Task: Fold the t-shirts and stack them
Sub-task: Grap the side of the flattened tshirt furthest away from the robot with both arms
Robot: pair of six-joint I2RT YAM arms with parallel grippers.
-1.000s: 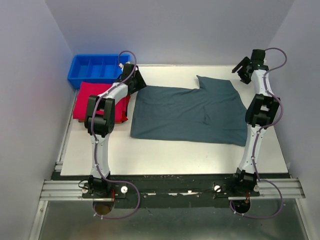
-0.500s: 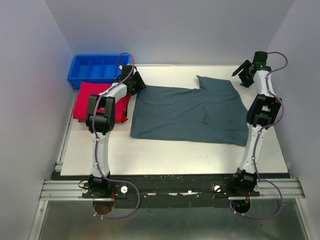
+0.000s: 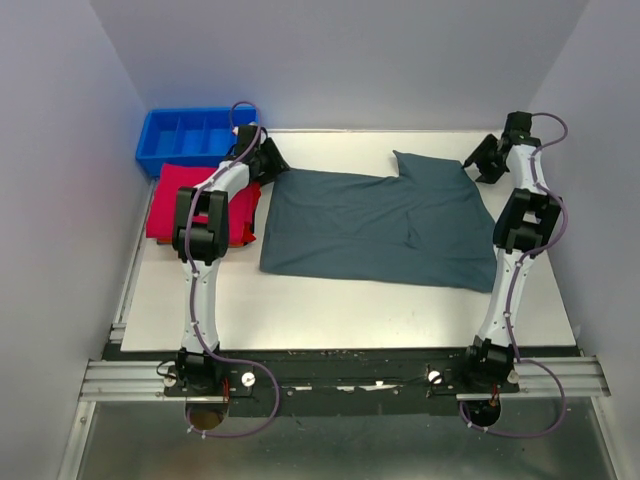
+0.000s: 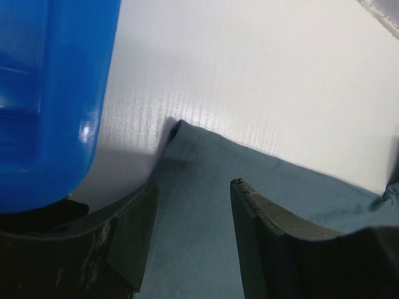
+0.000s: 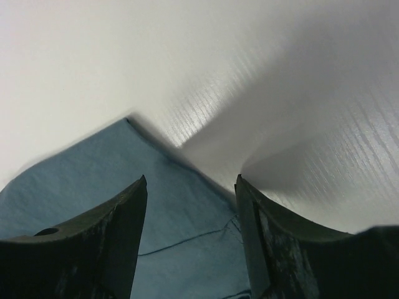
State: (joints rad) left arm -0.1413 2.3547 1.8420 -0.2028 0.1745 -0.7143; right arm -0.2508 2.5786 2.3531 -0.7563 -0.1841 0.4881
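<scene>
Near edge: both arms rise from their bases, with a bare strip of white table (image 3: 350, 300) in front of them.

Mid table: the grey-blue t-shirt (image 3: 375, 225) lies spread flat, taking up most of the centre and right. The colour is a dark slate. The near hem runs almost straight, and the cloth is mostly smooth, with a short crease right of centre. The far edge is stepped: its right part reaches further back and ends in a point.

Left side: the red t-shirt (image 3: 195, 205), bright red-magenta, lies as a compact folded block at the table's left edge. It is just beside the grey-blue shirt, and the left arm passes above it.

Far left corner of the grey-blue shirt: the left tool (image 3: 268, 160) stands here, low over the cloth. In the wrist view its fingers (image 4: 131, 240) are set wide with flat cloth between them and nothing pinched. The shirt's corner lies just beyond the tips.

Far right corner: the right tool (image 3: 485, 158) is likewise spread wide, its fingers (image 5: 118, 243) either side of the pointed corner. Whether the tips touch the cloth cannot be told from this angle.

Far left: the blue tray (image 3: 150, 150), with dividers, sits directly behind the red shirt
</scene>
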